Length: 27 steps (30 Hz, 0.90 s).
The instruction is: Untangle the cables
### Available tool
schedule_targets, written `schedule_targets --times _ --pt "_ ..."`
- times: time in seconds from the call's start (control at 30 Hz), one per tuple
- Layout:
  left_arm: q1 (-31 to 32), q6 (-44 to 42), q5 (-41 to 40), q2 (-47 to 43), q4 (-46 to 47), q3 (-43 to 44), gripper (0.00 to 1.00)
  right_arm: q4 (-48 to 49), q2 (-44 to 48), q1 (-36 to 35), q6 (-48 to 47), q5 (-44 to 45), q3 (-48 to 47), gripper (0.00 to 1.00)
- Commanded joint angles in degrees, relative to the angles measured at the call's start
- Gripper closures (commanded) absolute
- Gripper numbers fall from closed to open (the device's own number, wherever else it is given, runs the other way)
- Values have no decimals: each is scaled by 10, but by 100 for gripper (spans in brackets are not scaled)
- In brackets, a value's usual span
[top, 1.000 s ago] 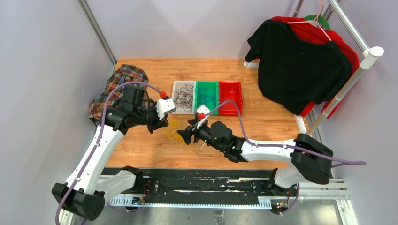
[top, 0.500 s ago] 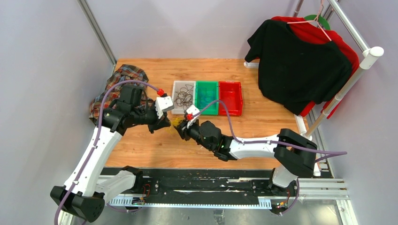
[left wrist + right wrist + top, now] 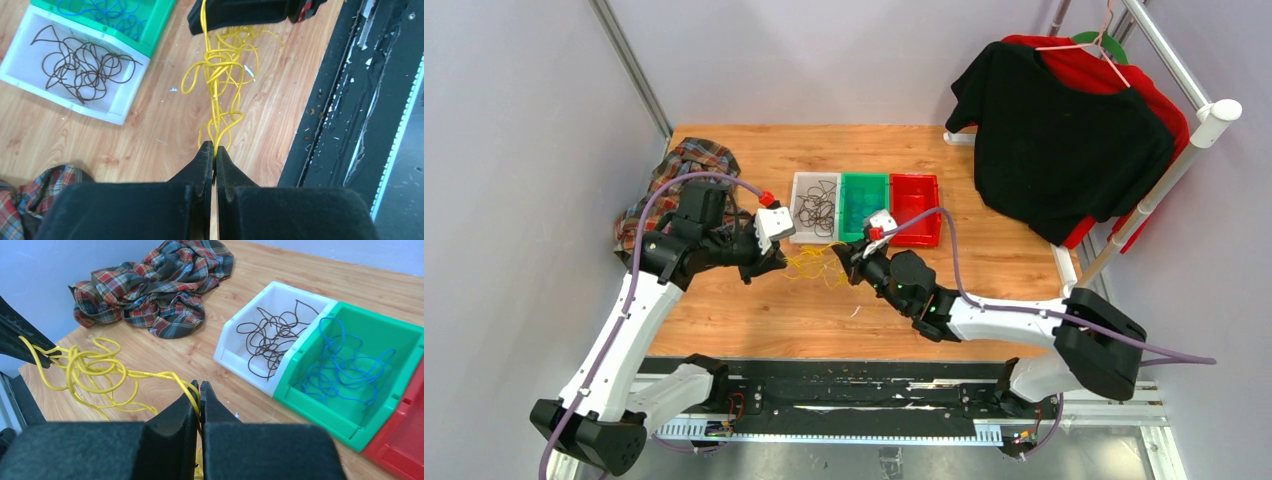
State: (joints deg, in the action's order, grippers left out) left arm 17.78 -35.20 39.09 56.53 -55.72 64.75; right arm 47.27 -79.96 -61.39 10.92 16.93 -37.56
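A tangle of yellow cables [image 3: 812, 265] [image 3: 222, 65] [image 3: 90, 367] hangs stretched between my two grippers above the wooden table [image 3: 754, 310]. My left gripper [image 3: 776, 262] [image 3: 215, 149] is shut on one end of the bundle. My right gripper [image 3: 852, 258] [image 3: 199, 386] is shut on a single yellow strand pulled out toward the right. Dark brown cables [image 3: 816, 207] [image 3: 272, 340] lie in the white bin [image 3: 797, 232] [image 3: 235, 357]. Blue cables [image 3: 864, 205] [image 3: 345, 365] lie in the green bin [image 3: 864, 237] [image 3: 320, 412].
A red bin [image 3: 915, 210] [image 3: 400, 450] stands right of the green one. A crumpled plaid cloth [image 3: 682, 170] [image 3: 155, 285] lies at the table's left. Black and red shirts [image 3: 1064, 140] hang on a rack at the right. A black rail [image 3: 844, 385] runs along the near edge.
My right gripper went in to the yellow bundle, shut on a strand and drew back to the right, stretching the cables out. The left gripper stayed shut, holding its end.
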Motion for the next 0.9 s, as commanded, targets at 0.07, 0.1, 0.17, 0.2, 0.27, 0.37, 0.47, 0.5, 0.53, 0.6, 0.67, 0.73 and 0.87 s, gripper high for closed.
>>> schedule_targets --times 0.07,0.1,0.17,0.2,0.27,0.37,0.47,0.5,0.53,0.6,0.67,0.73,0.87 --pt "1 -49 -57 -18 -9 -17 100 -29 64 39 12 24 26 99" --pt "1 -59 -64 -19 -9 -23 100 -33 73 43 13 22 30 99" --pt "1 -75 -77 -20 -9 -35 100 -46 91 47 10 21 35 99" --pt "1 -82 -83 -20 -9 -40 100 -52 100 49 8 20 36 99" --pt "1 -92 -93 -19 -9 -48 100 -61 114 52 4 22 39 99" --pt "1 -103 -105 -16 -9 -55 100 -71 131 56 6 22 44 99" --pt "1 -126 -135 -12 -7 -71 95 -81 145 59 7 9 45 99" --pt "1 -127 -148 -9 -4 -75 91 -84 149 60 7 0 45 99" --pt "1 -123 -158 -5 -1 -77 85 -88 153 60 8 -10 44 99" --pt "1 -108 -158 2 0 -72 67 -101 157 60 11 -35 39 99" --pt "1 -85 -131 4 -1 -61 48 -112 156 60 19 -69 32 99" --pt "1 -58 -79 1 -1 -42 33 -122 151 60 27 -108 23 99" --pt "1 -2 48 6 0 14 17 -135 134 51 29 -162 -1 99"
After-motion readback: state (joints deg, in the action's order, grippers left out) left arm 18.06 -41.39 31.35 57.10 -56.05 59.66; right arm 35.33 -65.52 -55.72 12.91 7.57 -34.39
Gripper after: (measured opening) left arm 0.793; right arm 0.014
